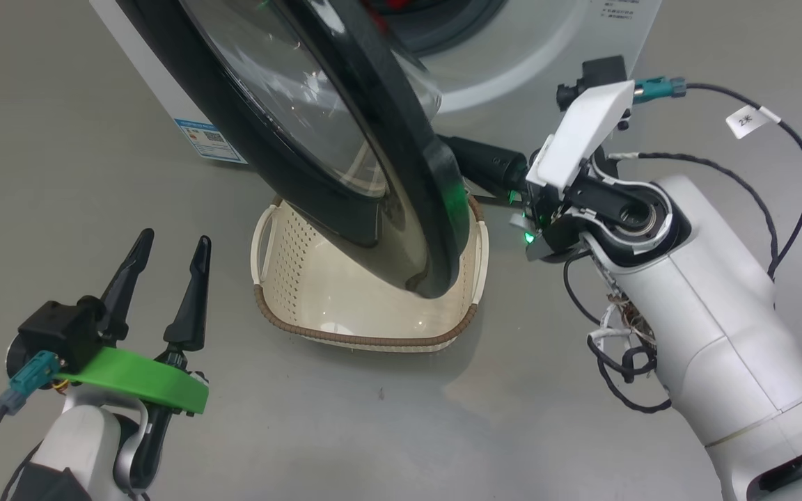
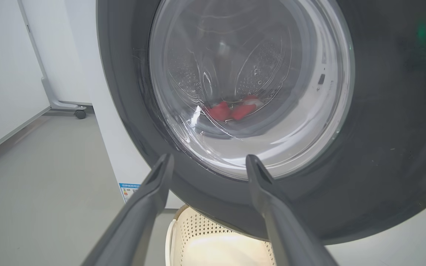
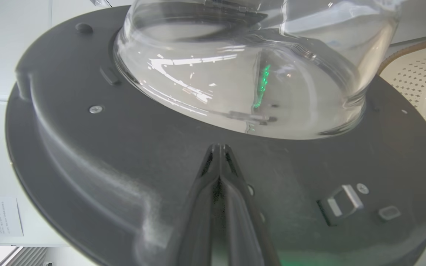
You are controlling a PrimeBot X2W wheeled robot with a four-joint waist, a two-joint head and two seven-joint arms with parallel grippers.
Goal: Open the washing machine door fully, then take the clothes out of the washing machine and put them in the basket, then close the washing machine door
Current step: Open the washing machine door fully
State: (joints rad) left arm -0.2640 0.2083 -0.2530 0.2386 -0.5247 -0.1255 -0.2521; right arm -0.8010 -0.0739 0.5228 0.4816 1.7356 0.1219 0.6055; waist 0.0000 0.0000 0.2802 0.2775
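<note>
Black-ringed glass door [image 1: 317, 118] partly open over cream basket [image 1: 291, 245]; red clothes [image 2: 231, 110] seemingly inside white washing machine [image 1: 554, 49].

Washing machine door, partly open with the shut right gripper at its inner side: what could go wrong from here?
1. The shut right gripper seems to touch the round, black-ringed glass door with its tips alone; they may slip on the smooth plastic.
2. The door's lower edge hangs over the cream perforated plastic basket and might clip its rim.

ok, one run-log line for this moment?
door: part open | right gripper: shut, tips at door's inner face | left gripper: open, holding nothing | clothes: inside washing machine | basket: below door, no clothes visible
</note>
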